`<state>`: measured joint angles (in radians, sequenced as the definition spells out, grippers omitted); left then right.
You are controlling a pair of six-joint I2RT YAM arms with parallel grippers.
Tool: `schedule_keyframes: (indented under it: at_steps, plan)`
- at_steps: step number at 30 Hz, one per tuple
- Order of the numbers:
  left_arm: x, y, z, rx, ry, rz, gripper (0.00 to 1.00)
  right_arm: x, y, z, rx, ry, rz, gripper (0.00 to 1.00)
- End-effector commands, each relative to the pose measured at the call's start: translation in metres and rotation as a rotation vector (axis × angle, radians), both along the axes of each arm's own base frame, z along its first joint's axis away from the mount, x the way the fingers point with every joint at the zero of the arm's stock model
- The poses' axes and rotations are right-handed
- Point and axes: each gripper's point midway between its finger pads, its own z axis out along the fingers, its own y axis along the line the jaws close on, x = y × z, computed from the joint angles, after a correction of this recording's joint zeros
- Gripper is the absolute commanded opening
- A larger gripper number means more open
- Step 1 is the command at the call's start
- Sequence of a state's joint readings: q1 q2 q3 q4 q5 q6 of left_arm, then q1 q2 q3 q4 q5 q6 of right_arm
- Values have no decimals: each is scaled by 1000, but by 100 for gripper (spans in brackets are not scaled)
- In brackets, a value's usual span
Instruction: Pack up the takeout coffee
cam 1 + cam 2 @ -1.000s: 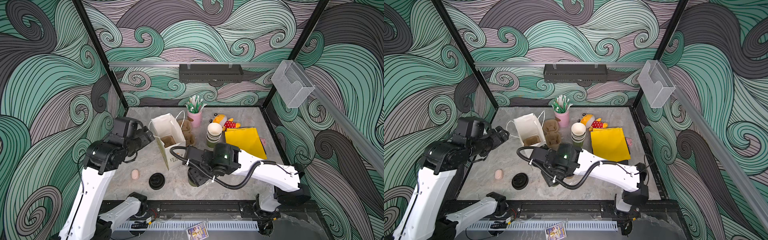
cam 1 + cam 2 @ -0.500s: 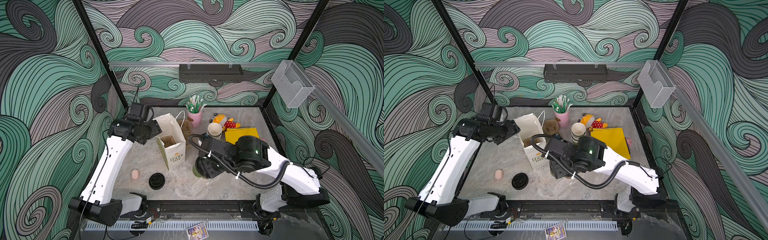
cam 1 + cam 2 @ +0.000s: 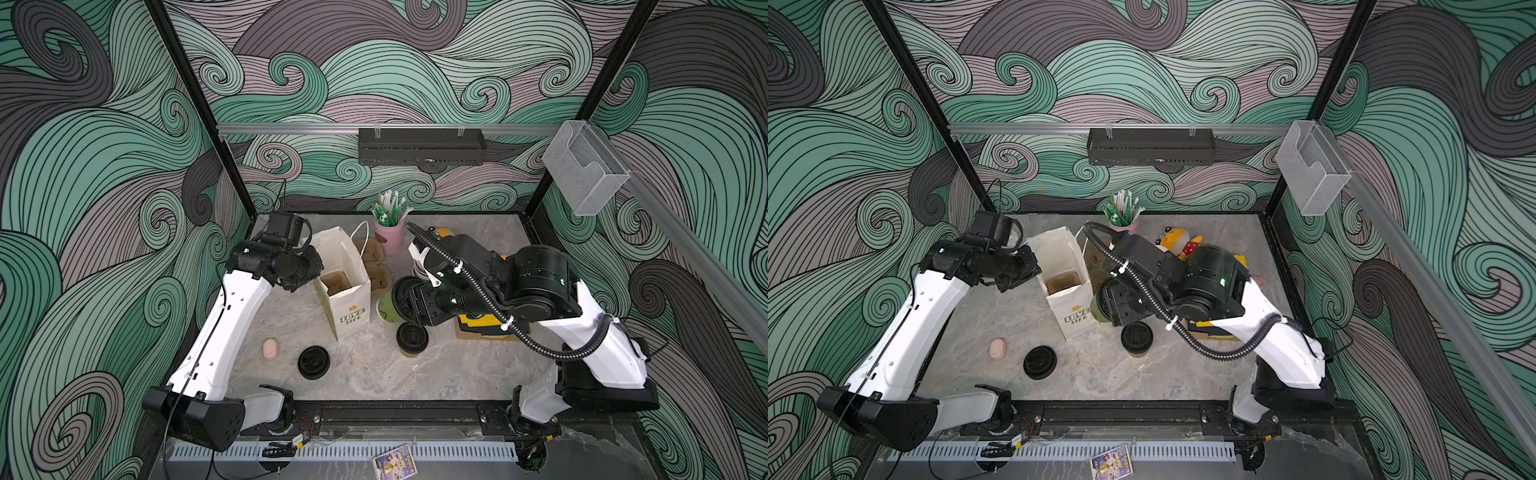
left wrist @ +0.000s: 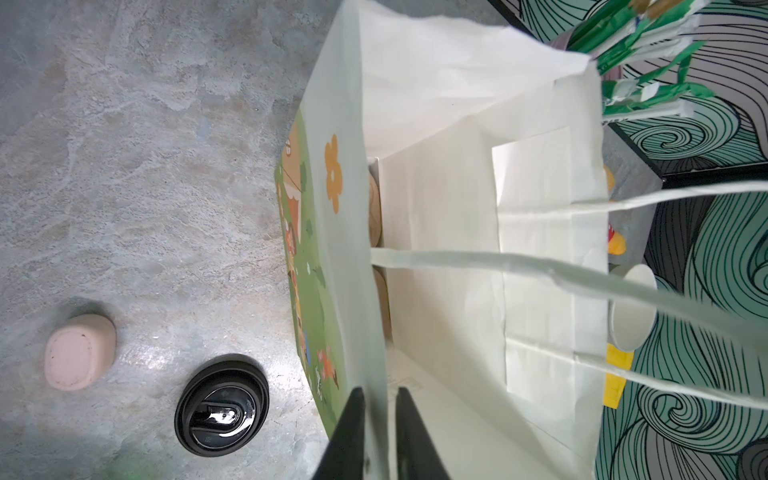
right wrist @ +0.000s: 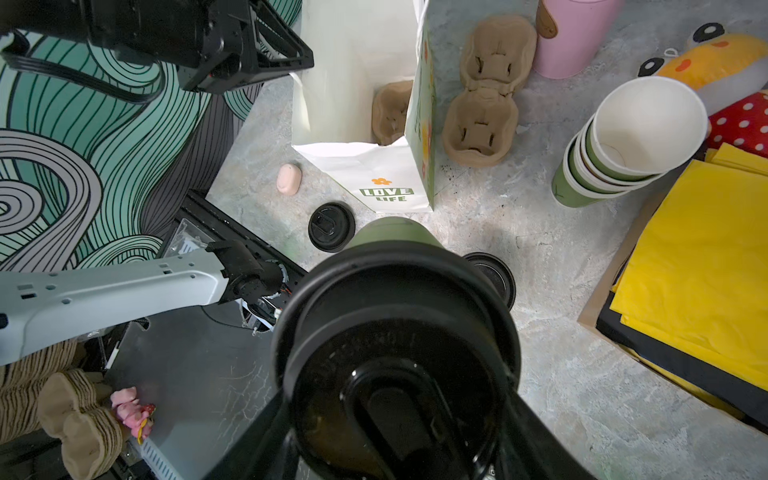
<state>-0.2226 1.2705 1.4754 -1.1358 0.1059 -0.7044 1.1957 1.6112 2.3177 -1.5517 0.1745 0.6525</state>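
Note:
The white paper bag (image 3: 348, 309) stands open left of centre, with a brown cardboard cup holder (image 5: 390, 112) at its bottom. My left gripper (image 4: 380, 419) is shut on the bag's side wall near the rim; it also shows in both top views (image 3: 311, 276) (image 3: 1030, 270). My right gripper (image 5: 395, 415) is shut on the green cup (image 5: 388, 232) with its black lid (image 5: 395, 332), held tilted above the table just right of the bag (image 3: 388, 309). The brown cup with its lid (image 3: 411, 338) (image 3: 1136, 338) stands on the table below it.
A loose black lid (image 3: 313, 361) and a pink oval object (image 3: 270, 348) lie in front of the bag. A spare cup holder (image 5: 486, 91), a stack of lidless cups (image 5: 623, 145), a pink cup of straws (image 3: 390, 237), a plush toy (image 3: 1179, 243) and yellow sheets (image 5: 706, 249) fill the back right.
My left arm swung in to the bag and its gripper closed on the bag's wall. My right arm lifted the green cup up beside the bag, uncovering the brown cup.

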Motion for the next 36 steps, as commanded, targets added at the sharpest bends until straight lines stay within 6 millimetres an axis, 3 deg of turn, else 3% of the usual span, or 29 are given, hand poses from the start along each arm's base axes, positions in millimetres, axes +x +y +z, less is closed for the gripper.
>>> schedule_keyframes:
  at_steps: [1, 4, 17, 26, 33, 36]
  plan:
    - [-6, -4, 6, -58, -12, 14, 8, 7, 3, -1, -7, 10, 8, 59]
    - [-12, -18, 6, -166, 14, 42, 0, 9, 10, -1, 9, 43, 22, 59]
    - [-39, -51, 16, -300, -50, 102, 0, 25, 10, 22, 102, 43, -3, 58]
    - [-53, -67, 19, -319, -63, 103, 0, 24, 9, 38, 164, 31, -1, 57]
    - [-67, -76, 19, -330, -69, 101, 0, 31, 17, 30, 141, 36, -21, 56]
    - [-72, -75, 15, -334, -68, 113, 8, 37, 22, 16, 102, 58, -47, 56]
